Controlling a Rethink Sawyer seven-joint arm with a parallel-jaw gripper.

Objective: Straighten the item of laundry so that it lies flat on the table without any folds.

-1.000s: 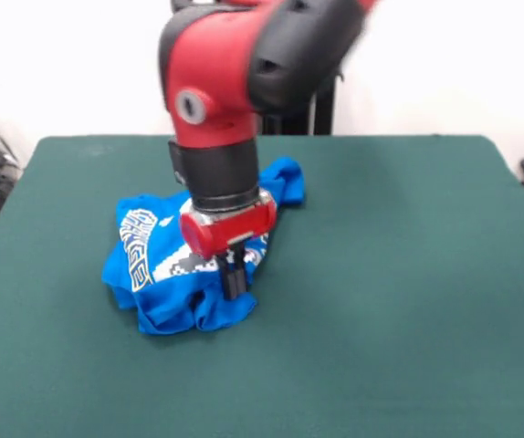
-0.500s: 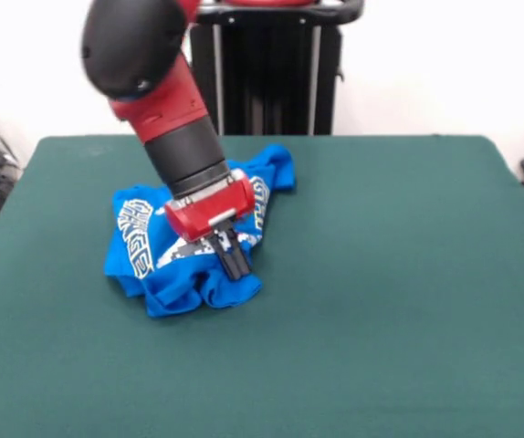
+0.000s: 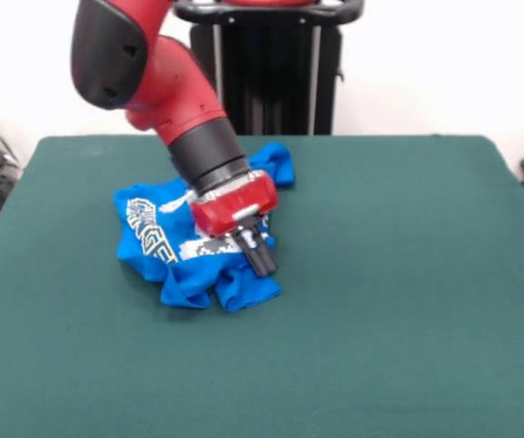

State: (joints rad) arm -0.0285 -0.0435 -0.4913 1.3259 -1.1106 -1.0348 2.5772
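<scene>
Pincer (image 3: 260, 260) pinches the bunched T-shirt (image 3: 166, 242) (fingers closed), open table (image 3: 408, 274) all around; the shirt's folds have shifted a little since before.

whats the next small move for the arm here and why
Probably a short drag of the shirt's near edge to the right. The blue T-shirt is bunched in a crumpled heap on the green table, with its lettering creased and the lower hem folded under. The gripper is down on that near bunched edge, with its fingers closed on the cloth. Bare cloth lies to the right, so pulling there should open the folds.
</scene>
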